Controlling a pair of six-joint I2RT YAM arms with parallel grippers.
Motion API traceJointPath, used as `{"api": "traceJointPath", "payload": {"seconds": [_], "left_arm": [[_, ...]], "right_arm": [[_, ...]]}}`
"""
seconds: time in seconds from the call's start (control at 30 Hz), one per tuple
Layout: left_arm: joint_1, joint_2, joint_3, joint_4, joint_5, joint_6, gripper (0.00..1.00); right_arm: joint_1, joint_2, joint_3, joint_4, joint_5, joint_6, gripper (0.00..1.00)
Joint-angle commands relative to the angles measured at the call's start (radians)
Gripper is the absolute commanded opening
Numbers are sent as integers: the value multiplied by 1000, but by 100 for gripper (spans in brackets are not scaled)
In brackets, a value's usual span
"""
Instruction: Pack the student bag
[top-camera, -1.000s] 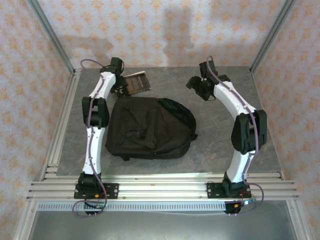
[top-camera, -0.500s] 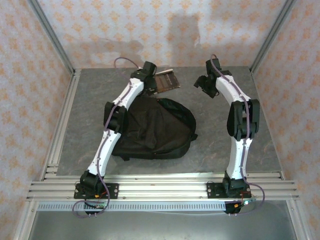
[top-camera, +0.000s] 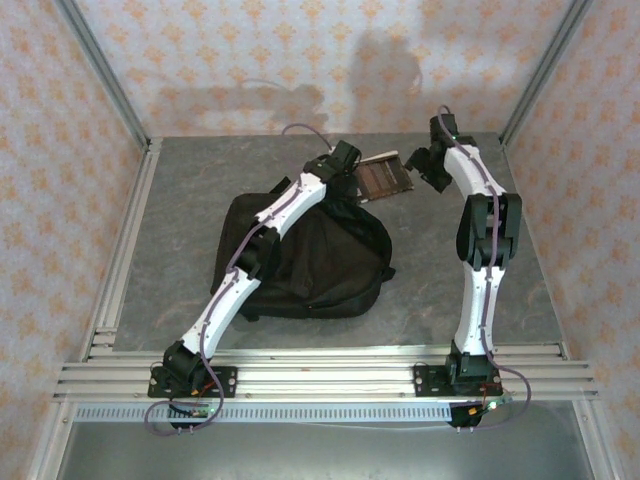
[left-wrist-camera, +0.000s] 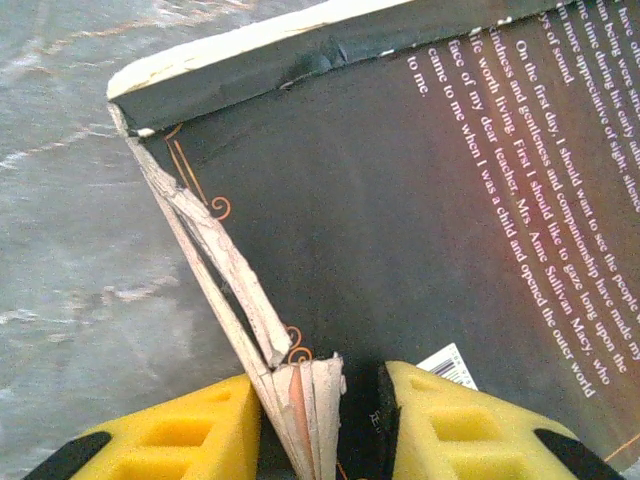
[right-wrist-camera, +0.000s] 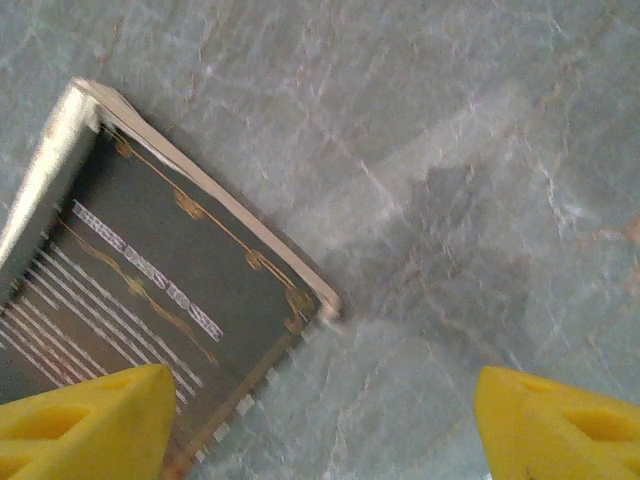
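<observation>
- Now, from the top camera: your left gripper (top-camera: 355, 168) reaches across the student bag (top-camera: 305, 255), which lies flat in the middle of the table (top-camera: 180, 200). It meets the book (top-camera: 385, 178) just past the bag's far edge. The right gripper (top-camera: 418, 168) hangs just beside that book. I can't tell whether the bag's zip is open, so check before carrying the book over.
- Left wrist: the yellow fingers (left-wrist-camera: 170, 435) pinch the book's worn edge, and the pages splay. The bite looks shallow, so move slowly and keep the book level.
- Right wrist: the jaws stand wide and empty above the book's corner. Consider using them to hold the bag's mouth open.
</observation>
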Motion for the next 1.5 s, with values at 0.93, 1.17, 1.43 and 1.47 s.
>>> {"api": "traceJointPath", "payload": {"seconds": [0.93,1.17,1.43,1.47], "left_arm": [[3,-42,-130,-59,84,-9,30],[5,-51,-157,-64,87,-13,30],[1,-59,-189,-32,151,-22,31],[-2,-60,-191,-30,155,-23,31]], "right_arm": [[50,17,-58,55,-321,-69,69],[52,-130,-275,167,-445,-21,48],[52,-249,-575,400,-534,79,32],[52,-250,-575,406,-529,76,32]]}}
